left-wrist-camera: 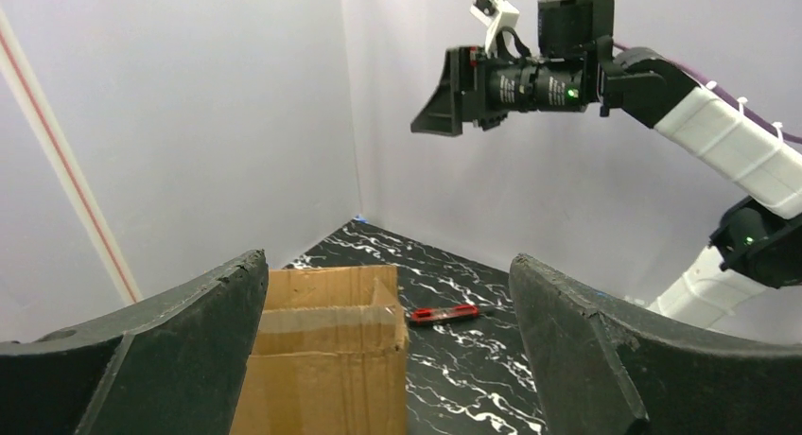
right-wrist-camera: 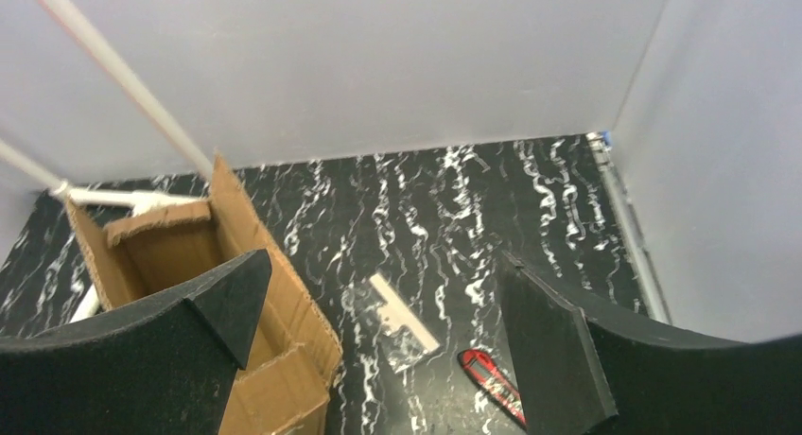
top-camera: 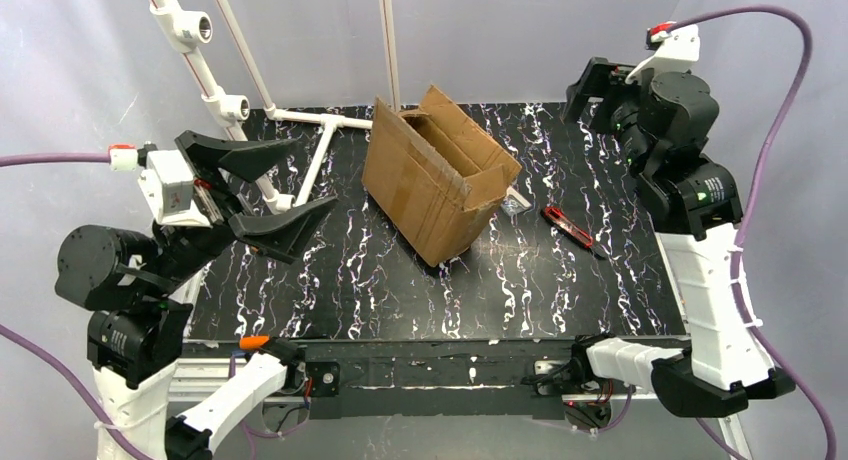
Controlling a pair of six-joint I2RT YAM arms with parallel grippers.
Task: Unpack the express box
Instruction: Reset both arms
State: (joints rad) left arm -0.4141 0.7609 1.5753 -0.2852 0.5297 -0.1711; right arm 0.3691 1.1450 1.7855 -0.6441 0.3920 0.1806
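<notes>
Express box (top-camera: 430, 180) already open, and emptied: left end effector (top-camera: 305, 180) and right end effector (top-camera: 590, 92), both spread apart, need not reach inside.

express box (top-camera: 437, 176) mid-table, utility knife (top-camera: 569, 227) to its right

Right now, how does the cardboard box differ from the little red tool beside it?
The express box is brown cardboard; the utility knife is red and black. The box is far bigger than the knife. The box stands with its top flaps open; the knife lies flat. Both rest on the marbled table.
</notes>
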